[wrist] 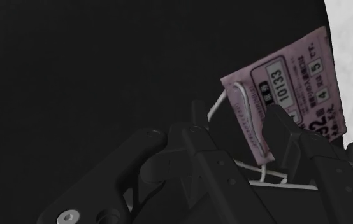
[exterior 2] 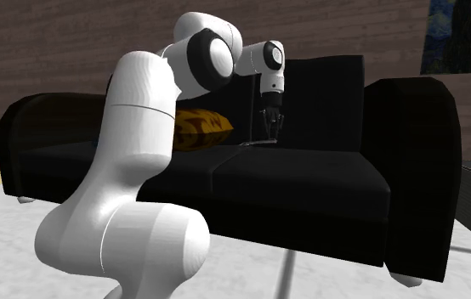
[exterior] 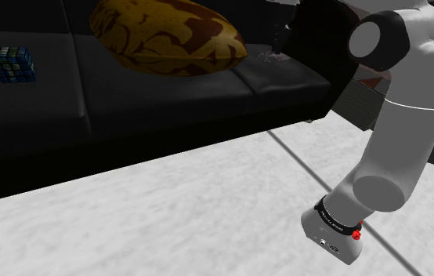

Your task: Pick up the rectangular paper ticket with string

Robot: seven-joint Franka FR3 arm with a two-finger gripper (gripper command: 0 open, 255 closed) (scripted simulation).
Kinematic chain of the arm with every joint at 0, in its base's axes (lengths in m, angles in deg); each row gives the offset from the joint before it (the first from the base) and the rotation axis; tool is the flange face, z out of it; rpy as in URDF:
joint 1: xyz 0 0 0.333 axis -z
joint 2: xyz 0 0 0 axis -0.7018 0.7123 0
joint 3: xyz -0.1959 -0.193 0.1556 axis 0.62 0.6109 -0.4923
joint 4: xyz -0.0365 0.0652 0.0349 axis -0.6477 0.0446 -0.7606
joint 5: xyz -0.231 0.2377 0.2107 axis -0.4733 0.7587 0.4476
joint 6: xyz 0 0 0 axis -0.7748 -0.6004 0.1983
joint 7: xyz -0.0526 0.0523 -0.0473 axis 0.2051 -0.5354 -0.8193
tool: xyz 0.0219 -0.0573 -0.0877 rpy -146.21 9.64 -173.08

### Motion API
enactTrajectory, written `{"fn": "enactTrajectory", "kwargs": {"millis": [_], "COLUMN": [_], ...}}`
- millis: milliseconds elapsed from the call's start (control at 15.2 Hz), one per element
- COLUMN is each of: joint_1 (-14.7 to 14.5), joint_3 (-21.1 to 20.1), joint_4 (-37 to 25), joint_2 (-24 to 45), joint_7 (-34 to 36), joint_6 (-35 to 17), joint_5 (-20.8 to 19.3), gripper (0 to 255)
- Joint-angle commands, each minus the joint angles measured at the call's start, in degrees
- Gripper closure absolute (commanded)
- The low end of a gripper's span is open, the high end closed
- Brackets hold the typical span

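A yellow and brown pillow (exterior: 168, 35) lies on a black sofa (exterior: 129, 90). A little coloured cube (exterior: 12, 64) sits on the seat, well apart from it.

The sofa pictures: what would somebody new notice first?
Probably the big white robot arm, bending over the black sofa in the second exterior view. Then the yellow and brown cushion lying on it, and the pink ticket with its white string close up in the wrist view.
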Motion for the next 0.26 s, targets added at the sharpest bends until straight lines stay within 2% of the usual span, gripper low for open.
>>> {"fn": "enactTrajectory", "kwargs": {"millis": [0,198], "joint_1": [0.6,0.9], "joint_3": [0.0,0.0], "joint_4": [-3.0,-4.6], "joint_2": [0.9,1.4], "joint_7": [-0.2,-0.3], "joint_6": [2.1,3.3], "joint_5": [0.4,0.6], "gripper": [255,255]}}
